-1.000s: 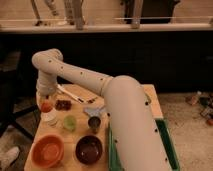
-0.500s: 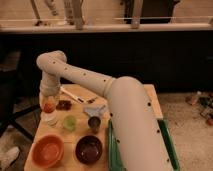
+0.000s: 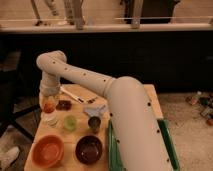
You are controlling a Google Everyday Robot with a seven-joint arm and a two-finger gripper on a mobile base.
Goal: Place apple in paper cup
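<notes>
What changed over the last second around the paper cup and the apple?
The arm swung slightly toward picture right, and the gripper, with the apple just below it, sank a little nearer the paper cup. The gripper began to open. The orange bowl, dark bowl and green cup stayed put.

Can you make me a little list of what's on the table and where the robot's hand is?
gripper: over the table's left side, pointing down, right above the paper cup
apple: at the gripper's tip, just over the cup's mouth
paper cup: white, upright, near the left edge
green cup: right of the paper cup
dark cup: right of the green cup
orange bowl: front left
brown bowl: beside the orange bowl, on its right
green bin: along the table's right side
</notes>
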